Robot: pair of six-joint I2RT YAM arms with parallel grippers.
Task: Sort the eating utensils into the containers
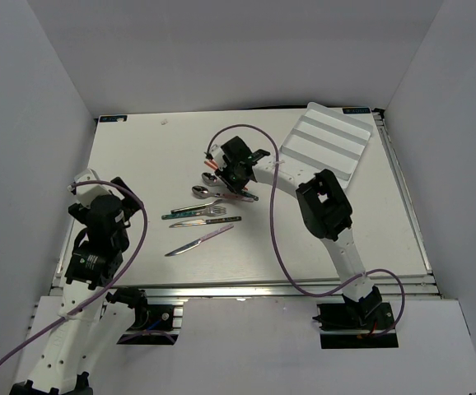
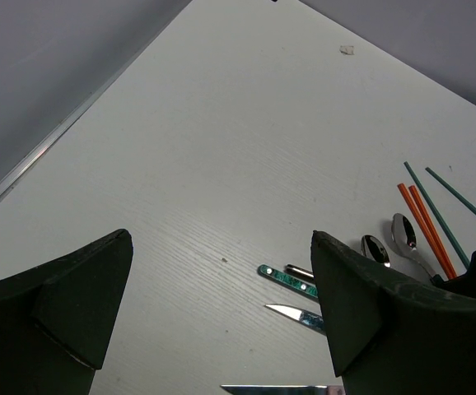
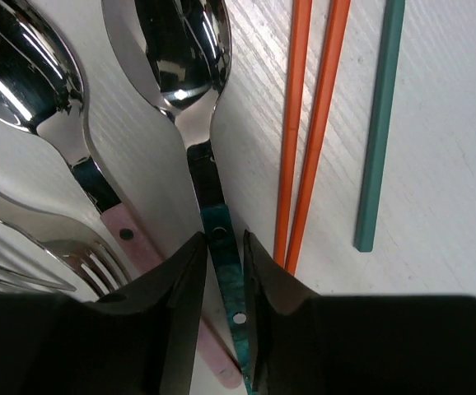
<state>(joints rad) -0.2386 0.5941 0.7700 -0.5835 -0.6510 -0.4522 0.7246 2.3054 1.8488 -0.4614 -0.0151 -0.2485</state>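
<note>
Right gripper (image 3: pixel 224 247): fingers pinched on green spoon (image 3: pixel 184 58) at its handle, just below the bowl.
Pink spoon (image 3: pixel 32 74): just beside green spoon.
Orange chopsticks (image 3: pixel 308 123): just beside green spoon, other side.
Tray (image 1: pixel 324 144): near green spoon, apart.
Left gripper (image 2: pixel 220 247): fingers wide apart, holding nothing, well apart from green spoon.

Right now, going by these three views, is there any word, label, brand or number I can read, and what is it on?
No text can be read.
Small bluish label at the table's far-left corner: too small to read.
Similar label at the far-right corner: too small to read.
White tray and green-handled spoon: no print visible.
</note>
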